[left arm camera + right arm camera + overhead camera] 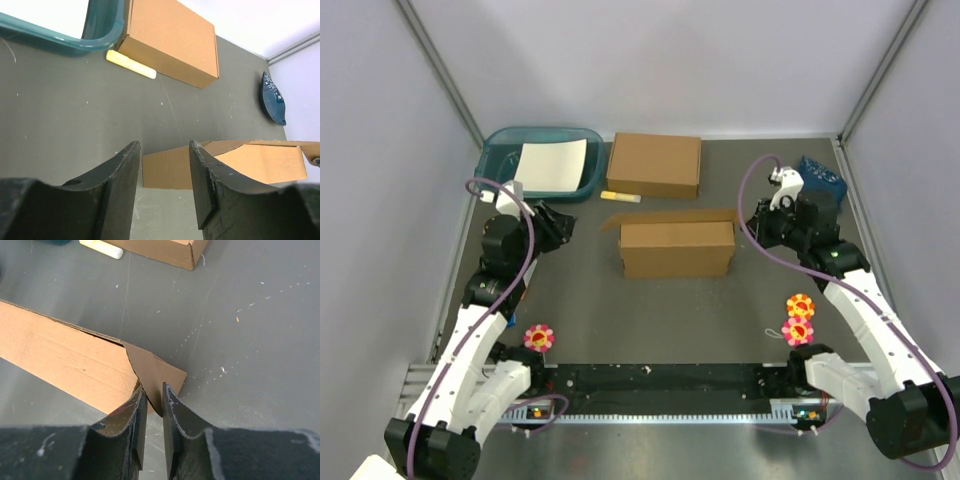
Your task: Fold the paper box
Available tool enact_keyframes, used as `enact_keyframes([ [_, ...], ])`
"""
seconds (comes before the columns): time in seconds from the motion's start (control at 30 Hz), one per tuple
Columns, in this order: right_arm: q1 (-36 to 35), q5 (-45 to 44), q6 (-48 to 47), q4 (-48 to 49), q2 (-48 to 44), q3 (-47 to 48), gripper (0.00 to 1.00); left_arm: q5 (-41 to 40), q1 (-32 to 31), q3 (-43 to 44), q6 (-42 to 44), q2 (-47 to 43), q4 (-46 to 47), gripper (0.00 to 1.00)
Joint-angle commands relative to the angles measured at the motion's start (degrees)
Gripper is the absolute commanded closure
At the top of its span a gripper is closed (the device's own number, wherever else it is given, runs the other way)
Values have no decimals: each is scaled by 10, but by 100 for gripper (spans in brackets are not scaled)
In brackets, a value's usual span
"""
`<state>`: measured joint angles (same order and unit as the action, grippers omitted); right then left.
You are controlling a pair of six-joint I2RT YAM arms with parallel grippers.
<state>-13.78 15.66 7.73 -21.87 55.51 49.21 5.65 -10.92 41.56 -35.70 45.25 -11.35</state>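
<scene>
The paper box (677,250), brown cardboard, sits mid-table with its lid raised a little and side flaps loose. My right gripper (750,222) is at the box's right end. In the right wrist view it (152,397) is shut on the triangular side flap (155,371) of the box (60,357). My left gripper (562,226) is open and empty, left of the box and apart from it. In the left wrist view its jaws (164,147) frame the box's left end (167,170).
The twin closed brown box (654,165) stands at the back, with a yellow stick (621,197) in front of it. The teal tray (500,140) at back left holds a white sheet (552,165). A blue object (823,180) lies at back right.
</scene>
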Motion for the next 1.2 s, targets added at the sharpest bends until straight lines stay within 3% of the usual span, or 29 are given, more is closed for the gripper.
enact_keyframes([
  [0.0,-7,-3,5,30,-11,18,83,23,4,-5,33,-21,62,49],
  [0.1,-8,-3,5,29,-9,15,84,73,4,-30,45,-34,134,47],
  [0.2,-9,-2,7,30,-10,14,85,175,2,-56,65,-24,228,46],
  [0.33,-10,2,8,30,-8,13,87,234,-15,-51,108,29,255,46],
  [0.57,-14,2,8,29,-8,14,89,252,-41,-46,200,51,259,47],
  [1.17,-21,5,13,37,-8,9,90,205,-59,19,267,128,180,51],
])
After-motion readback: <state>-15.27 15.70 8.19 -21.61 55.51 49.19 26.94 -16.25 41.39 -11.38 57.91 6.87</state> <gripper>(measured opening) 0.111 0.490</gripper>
